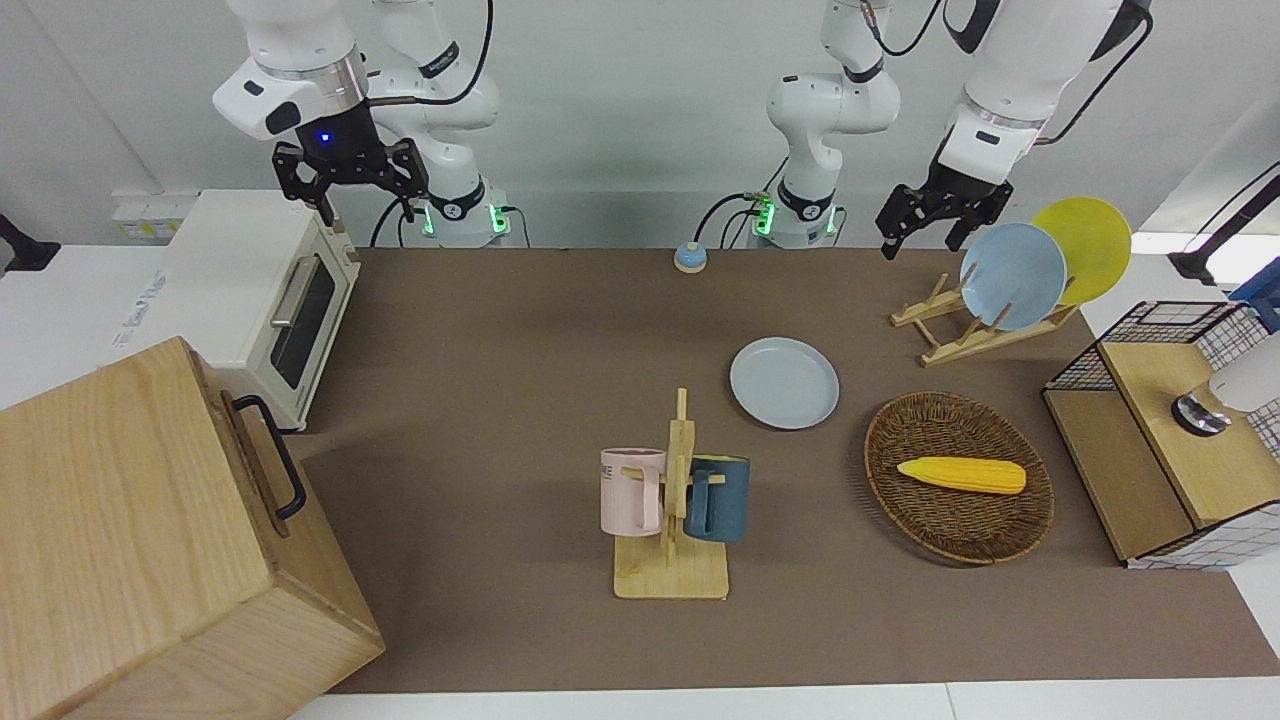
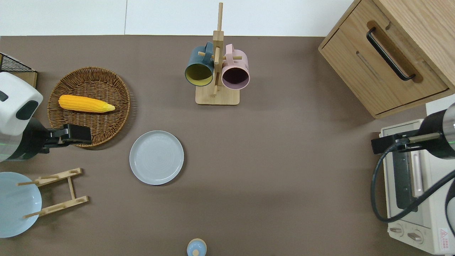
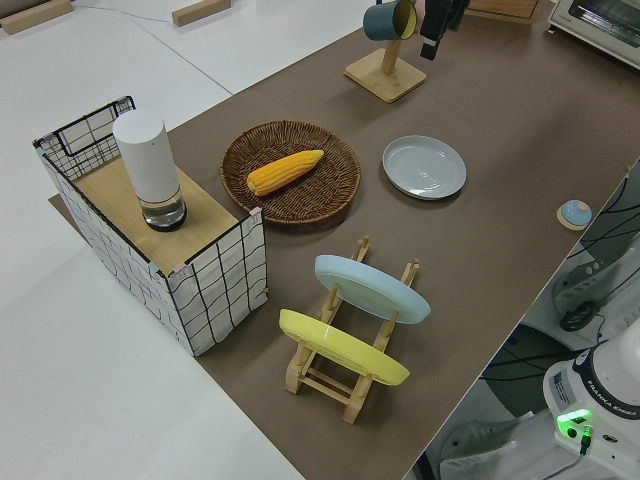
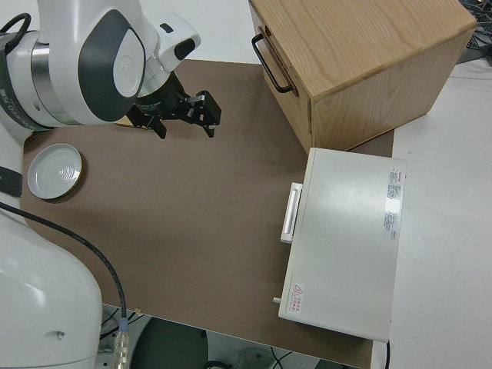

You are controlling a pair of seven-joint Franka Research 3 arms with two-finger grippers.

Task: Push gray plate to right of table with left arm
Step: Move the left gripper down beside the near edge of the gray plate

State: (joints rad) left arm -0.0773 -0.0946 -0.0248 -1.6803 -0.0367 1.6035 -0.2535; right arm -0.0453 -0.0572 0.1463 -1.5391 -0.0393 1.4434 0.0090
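The gray plate (image 1: 785,383) (image 2: 156,157) (image 3: 424,167) (image 4: 54,171) lies flat on the brown table (image 1: 500,350), near its middle and somewhat toward the left arm's end. My left gripper (image 1: 922,240) (image 2: 85,135) (image 3: 432,40) hangs open and empty in the air. Seen from overhead it is over the wicker basket's rim nearer to the robots, clear of the plate. The right arm is parked, and its gripper (image 1: 365,205) (image 4: 184,127) is open with nothing in it.
A wicker basket (image 1: 905,500) holding a corn cob (image 1: 962,474) sits beside the plate. A wooden rack (image 1: 950,335) carries a sky-blue and a yellow plate. A mug tree (image 1: 675,520), a toaster oven (image 1: 265,290), a wooden cabinet (image 1: 150,540), a wire-grid box (image 1: 1150,440) and a small blue bell (image 1: 690,258) also stand here.
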